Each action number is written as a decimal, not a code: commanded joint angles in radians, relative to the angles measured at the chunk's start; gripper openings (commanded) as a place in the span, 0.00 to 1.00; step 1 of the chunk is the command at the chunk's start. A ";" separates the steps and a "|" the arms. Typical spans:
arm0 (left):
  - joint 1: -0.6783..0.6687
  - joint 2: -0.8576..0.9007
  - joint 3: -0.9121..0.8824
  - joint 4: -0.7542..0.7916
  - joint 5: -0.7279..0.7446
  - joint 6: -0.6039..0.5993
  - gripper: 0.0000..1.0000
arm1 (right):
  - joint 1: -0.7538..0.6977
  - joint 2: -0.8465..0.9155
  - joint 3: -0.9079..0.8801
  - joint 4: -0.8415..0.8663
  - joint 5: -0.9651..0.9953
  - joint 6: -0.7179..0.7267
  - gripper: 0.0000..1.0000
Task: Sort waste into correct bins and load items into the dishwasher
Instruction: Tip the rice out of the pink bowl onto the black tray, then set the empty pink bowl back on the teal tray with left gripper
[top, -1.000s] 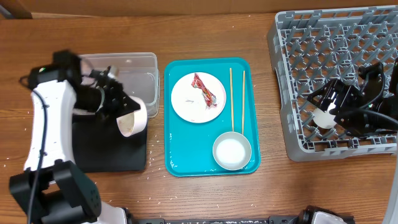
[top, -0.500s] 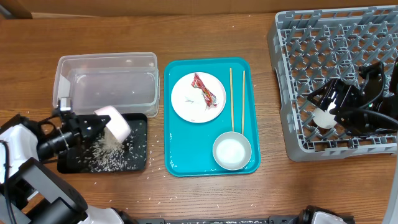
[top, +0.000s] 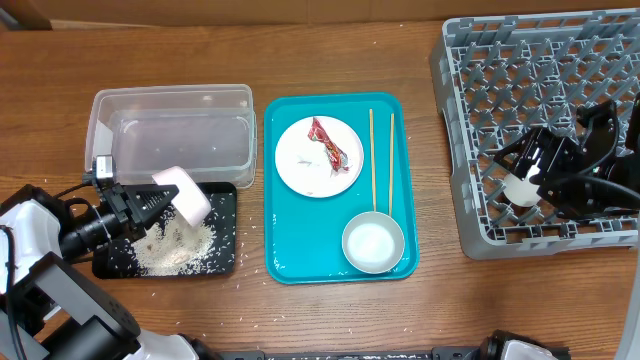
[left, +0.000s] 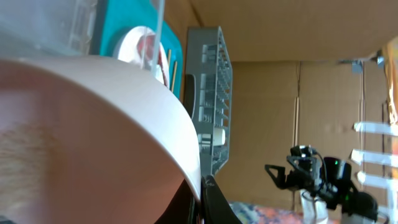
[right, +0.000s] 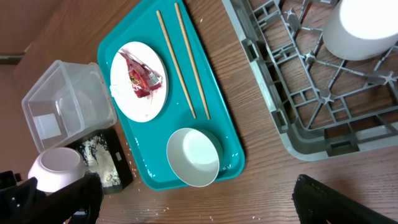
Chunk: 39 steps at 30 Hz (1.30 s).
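My left gripper (top: 158, 203) is shut on the rim of a small white bowl (top: 183, 193) and holds it tipped over the black tray (top: 225, 262). The bowl fills the lower left of the left wrist view (left: 93, 124), with the fingers (left: 202, 200) pinching its edge. Pale rice crumbs (top: 178, 246) lie heaped in the black tray. The round white plate (top: 305, 165) holds the red-and-white wrapper (top: 328, 145). Two chopsticks (top: 373, 160) and another white bowl (top: 373, 243) lie on the teal tray. My right gripper (top: 517, 170) is open over the grey dish rack (top: 540, 70), above a white cup (right: 360, 28). The paper scrap is out of view.
The clear tub (top: 170, 100) stands behind the black tray. The teal tray (top: 285, 250) sits in the middle of the wooden table. Loose rice grains (top: 245, 322) are scattered on the wood near the front. The rack fills the right side.
My left arm swung from over the clear tub to the front left, tipping the bowl. Rice has poured out and settled into the black tray. The right arm has not moved.
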 joint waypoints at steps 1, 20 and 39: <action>0.000 0.006 -0.002 -0.087 0.080 0.036 0.04 | 0.005 -0.003 0.016 0.002 -0.006 -0.006 1.00; -0.091 -0.119 0.058 -0.126 -0.017 0.013 0.04 | 0.005 -0.003 0.016 0.014 -0.006 -0.003 1.00; -1.369 -0.161 0.196 0.368 -1.344 -1.085 0.04 | 0.005 -0.003 0.016 0.027 -0.006 -0.003 1.00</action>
